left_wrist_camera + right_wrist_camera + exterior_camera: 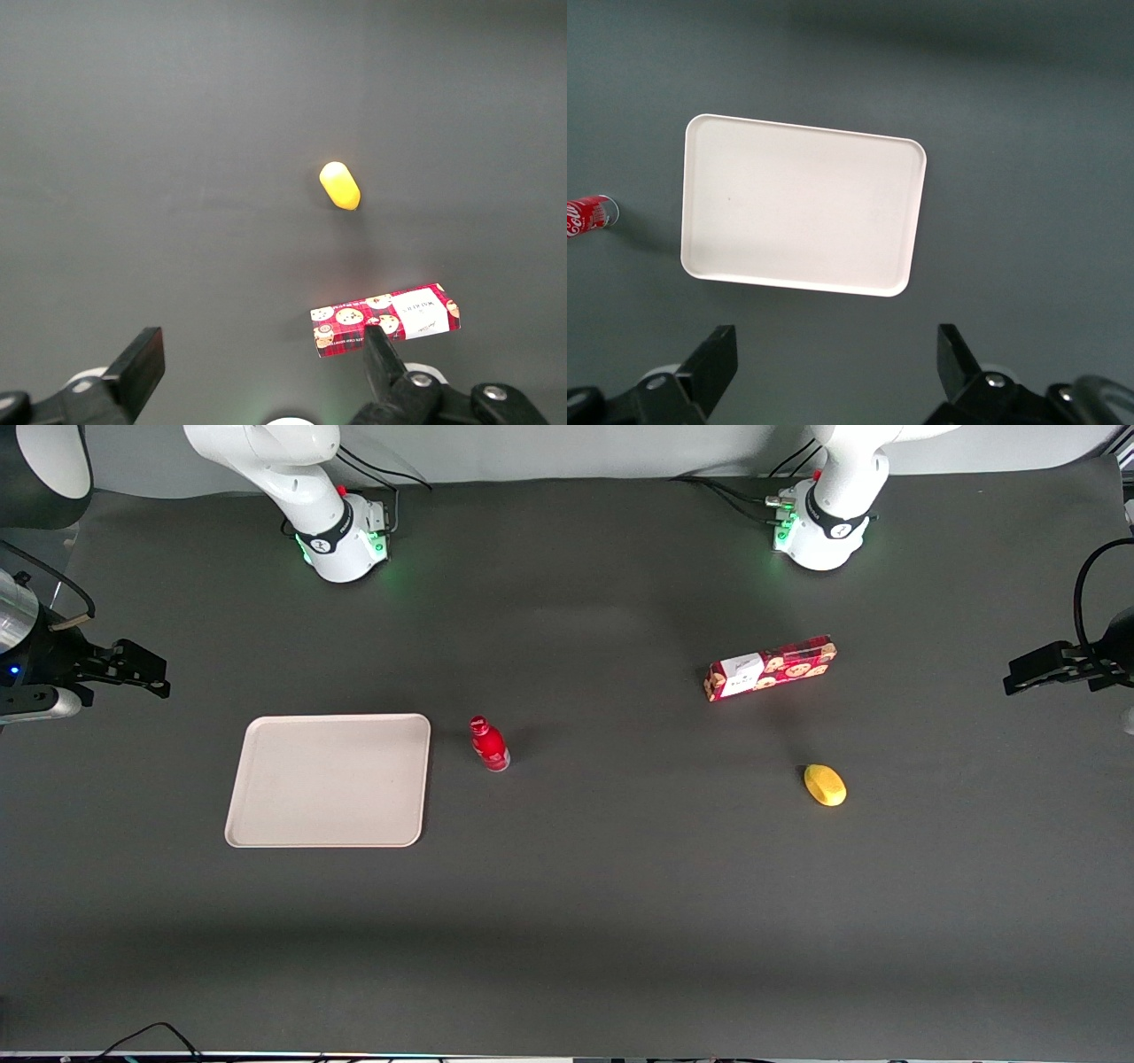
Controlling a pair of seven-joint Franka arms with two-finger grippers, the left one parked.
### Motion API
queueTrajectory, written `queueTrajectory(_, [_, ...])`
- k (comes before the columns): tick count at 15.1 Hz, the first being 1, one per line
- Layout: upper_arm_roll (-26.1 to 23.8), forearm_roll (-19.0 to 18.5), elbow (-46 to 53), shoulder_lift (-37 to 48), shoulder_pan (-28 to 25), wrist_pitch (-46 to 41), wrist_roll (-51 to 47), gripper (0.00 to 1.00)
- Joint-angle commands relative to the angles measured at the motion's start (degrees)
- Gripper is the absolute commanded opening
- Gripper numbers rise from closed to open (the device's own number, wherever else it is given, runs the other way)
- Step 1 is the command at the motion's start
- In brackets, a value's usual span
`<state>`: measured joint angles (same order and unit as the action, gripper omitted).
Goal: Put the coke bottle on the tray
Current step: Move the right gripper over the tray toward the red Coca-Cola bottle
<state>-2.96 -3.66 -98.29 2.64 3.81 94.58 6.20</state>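
The coke bottle, small and all red with a red cap, stands upright on the dark table, close beside the tray on the side toward the parked arm. The tray is beige and flat, with nothing on it. My gripper hangs above the table at the working arm's end, well apart from both. The right wrist view looks down on the whole tray, with the coke bottle just at the frame's edge. My gripper is open with nothing between its fingers.
A long red cookie box lies toward the parked arm's end of the table. A yellow lemon-like object sits nearer the front camera than the box. The left wrist view shows the same box and yellow object.
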Motion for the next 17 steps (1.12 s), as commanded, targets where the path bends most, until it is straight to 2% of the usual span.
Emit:
queueTrajectory(1, [0.06, -0.91, 0.46, -0.44, -0.2, 0.26, -2.07, 1.0])
queueTrajectory(4, [-0.54, 0.06, 4.66, -3.24, -1.33, -0.09, -8.19, 1.0])
queueTrajectory(5, [-2.38, 0.06, 7.21, -4.39, -2.65, -1.05, -9.61, 1.0])
queueTrajectory(7, [-10.09, -0.03, 10.82, -6.93, -3.54, -2.29, -11.63, 1.0])
queueTrajectory(9, [-17.39, 0.15, 14.68, -11.84, -3.45, -2.29, -20.74, 1.0])
queueTrajectory(12, [-25.31, -0.29, 16.02, -18.18, -3.63, -0.37, -33.24, 1.0])
queueTrajectory(15, [-28.67, -1.17, 14.62, -22.58, -5.9, 5.78, -40.19, 1.0])
queueTrajectory(17, [-29.11, -3.71, 12.78, -24.87, -7.67, 9.03, -43.89, 1.0])
